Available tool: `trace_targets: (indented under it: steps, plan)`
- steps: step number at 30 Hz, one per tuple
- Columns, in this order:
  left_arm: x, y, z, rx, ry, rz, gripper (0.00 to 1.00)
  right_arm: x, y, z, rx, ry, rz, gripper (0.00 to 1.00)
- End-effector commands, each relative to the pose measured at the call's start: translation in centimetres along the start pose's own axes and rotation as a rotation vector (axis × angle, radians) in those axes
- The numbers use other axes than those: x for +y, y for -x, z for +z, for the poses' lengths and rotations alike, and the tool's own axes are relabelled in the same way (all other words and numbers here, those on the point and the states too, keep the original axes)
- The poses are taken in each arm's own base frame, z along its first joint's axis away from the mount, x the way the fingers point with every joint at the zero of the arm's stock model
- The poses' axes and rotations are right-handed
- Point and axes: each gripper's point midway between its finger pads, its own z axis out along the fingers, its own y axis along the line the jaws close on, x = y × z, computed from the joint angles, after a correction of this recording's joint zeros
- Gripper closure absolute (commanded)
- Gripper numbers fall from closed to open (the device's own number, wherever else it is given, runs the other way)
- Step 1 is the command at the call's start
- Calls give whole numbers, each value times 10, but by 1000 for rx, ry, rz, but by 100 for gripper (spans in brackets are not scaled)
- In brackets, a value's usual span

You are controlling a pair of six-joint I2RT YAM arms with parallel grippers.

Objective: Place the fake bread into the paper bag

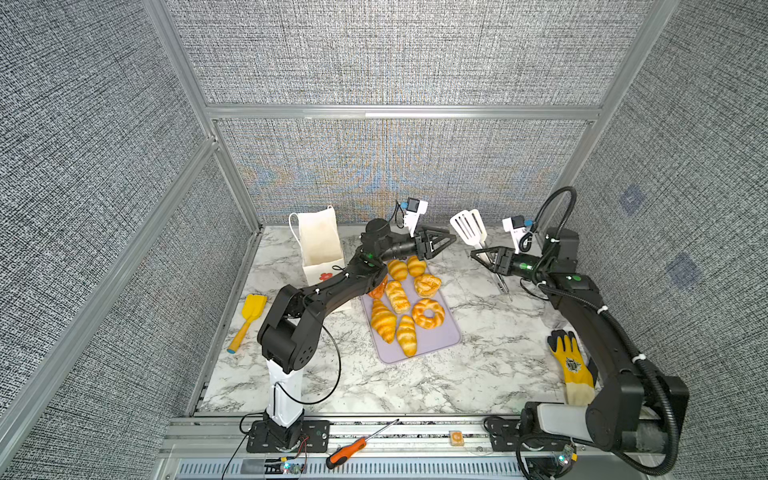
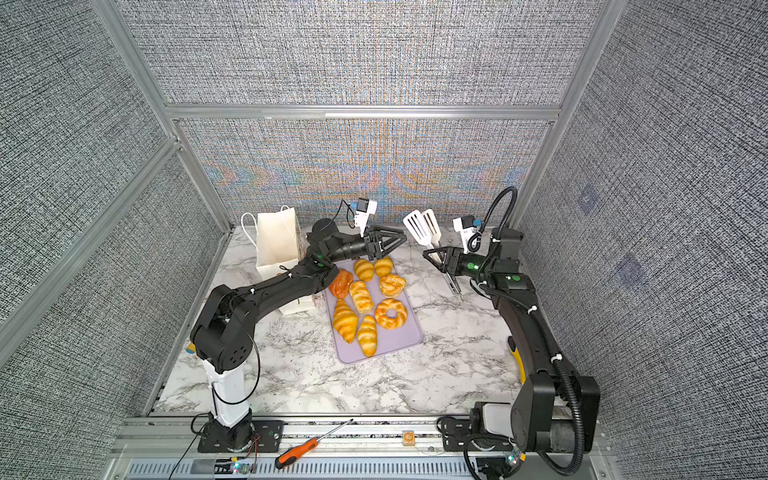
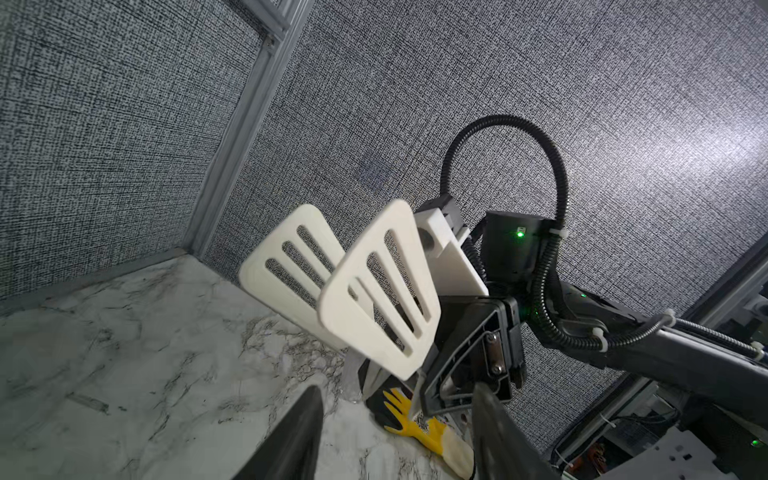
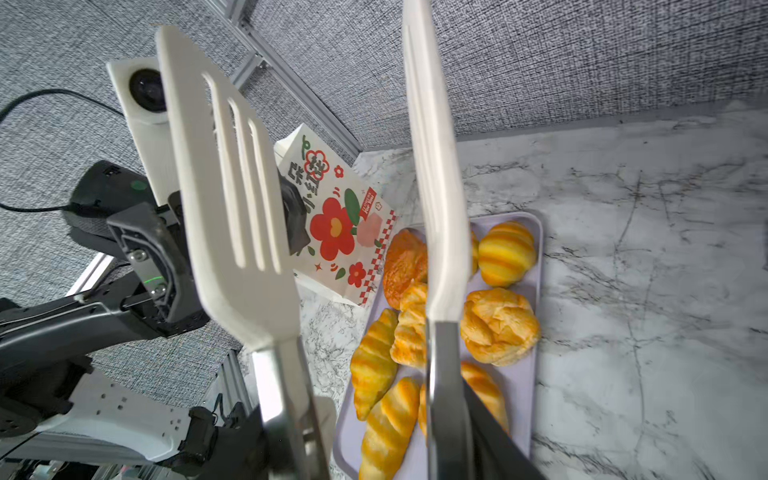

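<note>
Marble tabletop (image 1: 415, 386), open from fake bread (image 1: 384, 322) to rail (image 1: 415, 430)

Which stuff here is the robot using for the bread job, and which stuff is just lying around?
For the job:
fake bread
paper bag
lilac tray under the bread
white tongs, held by the robot

Just lying about:
yellow spatula
yellow glove
orange screwdriver
</note>
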Motion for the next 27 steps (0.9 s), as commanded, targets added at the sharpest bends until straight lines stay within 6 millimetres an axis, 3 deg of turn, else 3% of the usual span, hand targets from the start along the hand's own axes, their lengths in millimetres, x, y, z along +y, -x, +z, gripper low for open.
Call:
trace_targets:
  steps: [1,8,16,27]
  plan:
    - [5,1,-2,3,42,21,39,-16,-8,-2,32,-97,-17,45]
    - [14,-4,-3,22,94,17,34,-36,-15,-7,67,-229,-12,45]
    - [27,-8,-8,47,185,29,26,-56,-36,-10,159,-404,-45,45]
    - [40,-11,-16,69,302,41,17,-63,-71,-9,307,-525,-113,45]
